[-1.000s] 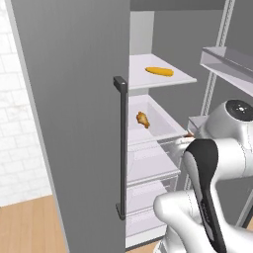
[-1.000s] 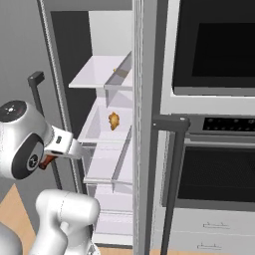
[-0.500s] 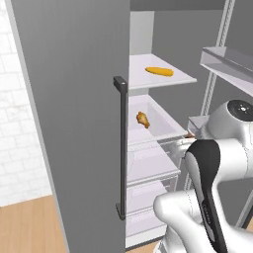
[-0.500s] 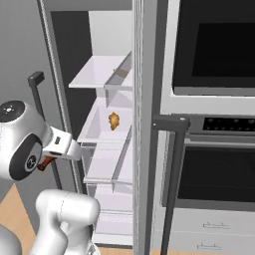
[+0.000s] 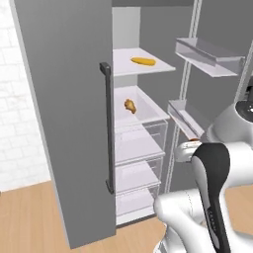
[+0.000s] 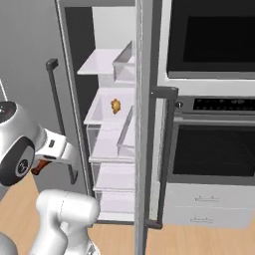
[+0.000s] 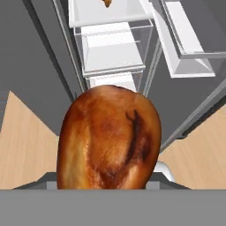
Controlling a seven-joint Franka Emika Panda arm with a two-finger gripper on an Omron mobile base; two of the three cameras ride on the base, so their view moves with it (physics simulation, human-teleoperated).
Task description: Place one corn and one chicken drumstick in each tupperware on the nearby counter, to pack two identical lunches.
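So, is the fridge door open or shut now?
Open. The door stands swung out, and the shelves inside show, with a corn on the top one and a drumstick below.

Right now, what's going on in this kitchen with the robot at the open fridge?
The white arm has a chicken drumstick in its gripper, drawn back from the open fridge. Inside, a second drumstick lies on the middle shelf and a corn cob on the shelf above. No tupperware or counter is in sight, so packing hasn't visibly begun. An oven stands right of the fridge.
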